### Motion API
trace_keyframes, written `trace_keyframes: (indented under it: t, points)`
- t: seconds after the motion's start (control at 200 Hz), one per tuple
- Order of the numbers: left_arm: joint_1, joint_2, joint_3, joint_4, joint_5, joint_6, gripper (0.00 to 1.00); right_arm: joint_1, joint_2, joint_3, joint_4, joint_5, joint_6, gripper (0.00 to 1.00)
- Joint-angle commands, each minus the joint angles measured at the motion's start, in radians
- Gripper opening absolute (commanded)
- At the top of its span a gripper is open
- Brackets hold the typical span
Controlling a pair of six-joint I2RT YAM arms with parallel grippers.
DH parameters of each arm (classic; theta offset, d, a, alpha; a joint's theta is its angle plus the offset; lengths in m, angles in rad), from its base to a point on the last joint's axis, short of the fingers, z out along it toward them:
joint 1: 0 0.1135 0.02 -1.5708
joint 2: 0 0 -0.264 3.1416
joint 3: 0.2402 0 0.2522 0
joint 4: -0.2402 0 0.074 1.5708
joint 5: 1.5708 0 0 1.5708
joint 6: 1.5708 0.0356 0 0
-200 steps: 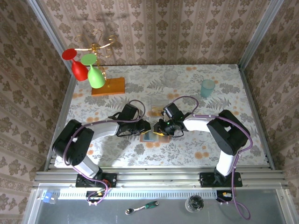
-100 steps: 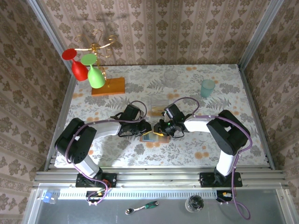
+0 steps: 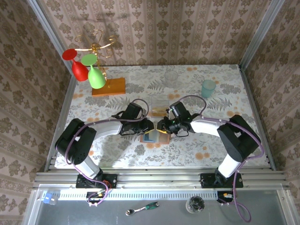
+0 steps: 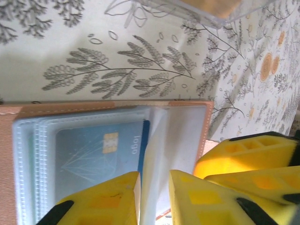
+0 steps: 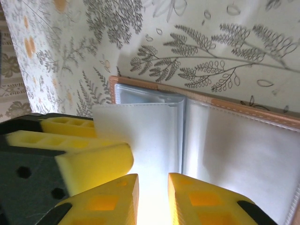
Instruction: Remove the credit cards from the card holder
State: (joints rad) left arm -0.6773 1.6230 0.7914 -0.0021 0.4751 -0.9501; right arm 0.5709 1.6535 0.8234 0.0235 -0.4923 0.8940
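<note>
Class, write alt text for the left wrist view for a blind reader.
An open card holder lies on a floral tablecloth, a blue card with a gold chip tucked inside. The left gripper has its yellow jaws either side of a pocket leaf.

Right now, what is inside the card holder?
In the open card holder, one blue card with a gold chip sits in a clear pocket. Any other cards behind the milky sleeves or under the left end effector are covered.
</note>
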Motion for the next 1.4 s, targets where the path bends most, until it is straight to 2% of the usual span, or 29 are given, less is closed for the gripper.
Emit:
trace_keyframes:
  t: [0.0,0.3,0.63,0.81,1.145,1.395]
  points:
    - [-0.015,-0.022,0.036,-0.022,0.002,-0.004,0.26,-0.013,-0.055,-0.011,-0.093,0.049,-0.047,0.26]
    - [-0.060,0.041,0.101,-0.009,0.011,-0.008,0.37,-0.029,-0.113,-0.042,-0.185,0.098,-0.101,0.27]
    - [-0.090,0.131,0.172,0.016,0.037,-0.012,0.37,-0.040,-0.226,-0.065,-0.288,0.196,-0.138,0.27]
    - [-0.090,0.141,0.182,0.016,0.048,-0.003,0.37,-0.043,-0.252,-0.058,-0.308,0.204,-0.137,0.28]
    - [-0.055,0.105,0.187,0.022,0.060,0.006,0.37,-0.039,-0.281,-0.044,-0.298,0.180,-0.111,0.28]
    - [0.037,-0.018,0.109,-0.067,0.032,0.076,0.37,-0.006,-0.205,0.020,-0.283,0.168,-0.099,0.28]
